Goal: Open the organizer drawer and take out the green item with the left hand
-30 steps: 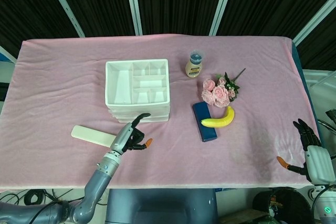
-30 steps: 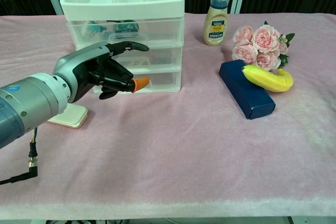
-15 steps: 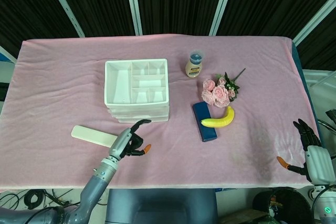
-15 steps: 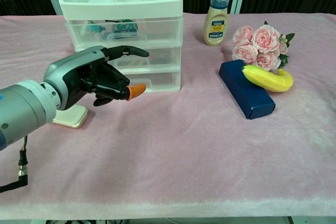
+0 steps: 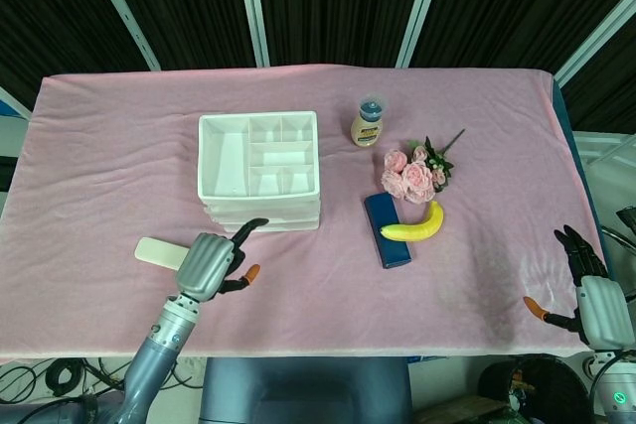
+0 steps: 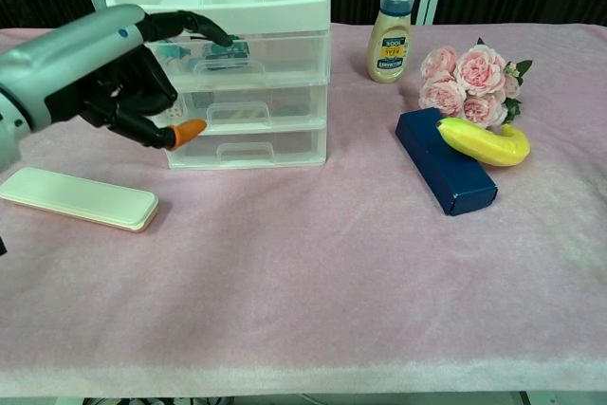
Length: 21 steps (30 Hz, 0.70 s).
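Observation:
The white organizer point(image 5: 259, 170) point(image 6: 248, 73) stands left of centre, its three clear drawers all closed. Through the top drawer front shows the green item point(image 6: 226, 49). My left hand point(image 5: 210, 265) point(image 6: 106, 73) hovers in front of the organizer's left side, level with the upper drawers. It holds nothing; one finger point(image 6: 194, 26) stretches toward the top drawer front and the orange-tipped thumb point(image 6: 189, 128) points right. Whether that finger touches the drawer I cannot tell. My right hand point(image 5: 592, 292) hovers at the table's far right edge with its fingers spread and nothing in it.
A flat white case point(image 5: 159, 251) point(image 6: 80, 198) lies left of and below the left hand. Right of the organizer are a sauce bottle point(image 5: 368, 122) point(image 6: 392, 33), pink roses point(image 5: 416, 175) point(image 6: 463, 78), and a banana point(image 5: 413, 226) point(image 6: 485, 142) on a blue box point(image 5: 388, 233) point(image 6: 446, 174).
My left hand has risen and drawn to the left, from the lower drawers to the level of the top drawer, uncovering the white case. The right hand has stayed put.

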{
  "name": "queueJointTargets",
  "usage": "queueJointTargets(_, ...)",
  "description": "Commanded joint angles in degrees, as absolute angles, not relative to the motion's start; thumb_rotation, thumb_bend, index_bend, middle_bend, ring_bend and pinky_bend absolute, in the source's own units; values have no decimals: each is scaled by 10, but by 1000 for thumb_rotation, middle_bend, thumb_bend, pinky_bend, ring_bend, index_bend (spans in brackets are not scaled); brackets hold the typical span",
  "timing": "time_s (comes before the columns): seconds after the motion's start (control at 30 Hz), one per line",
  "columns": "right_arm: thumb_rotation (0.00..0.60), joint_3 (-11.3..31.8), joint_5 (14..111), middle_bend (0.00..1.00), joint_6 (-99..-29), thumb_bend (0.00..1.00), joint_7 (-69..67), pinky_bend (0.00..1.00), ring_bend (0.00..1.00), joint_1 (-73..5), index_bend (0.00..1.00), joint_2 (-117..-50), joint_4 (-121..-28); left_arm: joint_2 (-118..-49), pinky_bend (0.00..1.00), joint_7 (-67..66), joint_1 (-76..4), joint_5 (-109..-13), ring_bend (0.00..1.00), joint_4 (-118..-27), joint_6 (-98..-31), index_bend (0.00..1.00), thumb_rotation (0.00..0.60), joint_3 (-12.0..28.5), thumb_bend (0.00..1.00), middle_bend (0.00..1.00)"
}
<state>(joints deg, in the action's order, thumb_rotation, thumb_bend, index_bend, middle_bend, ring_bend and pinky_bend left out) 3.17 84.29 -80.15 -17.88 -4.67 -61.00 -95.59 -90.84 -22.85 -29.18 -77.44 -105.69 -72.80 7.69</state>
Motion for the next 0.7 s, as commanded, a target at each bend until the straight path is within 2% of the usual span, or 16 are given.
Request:
queueJointTargets(0.03,600,32,843,0,-802,85,-179,120,0,-47,0,-610,-956,-884,914,-265,-292,-777,936,-1085,-743,204,600,85,349,996)
queueJointTargets(0.33,600,32,842,0,-801,85,-179,121,0,-47,0,-610,-957,-853,919,-338,-286,-726,941,-1116,-758,249,600,103,349,1000)
queueJointTargets(0.7,600,32,842,0,-802,84,-179,121,0,-46,0,-610,-957,-845,919,-352,-290,-692,942,-1116,-757,261,600,108,349,1000)
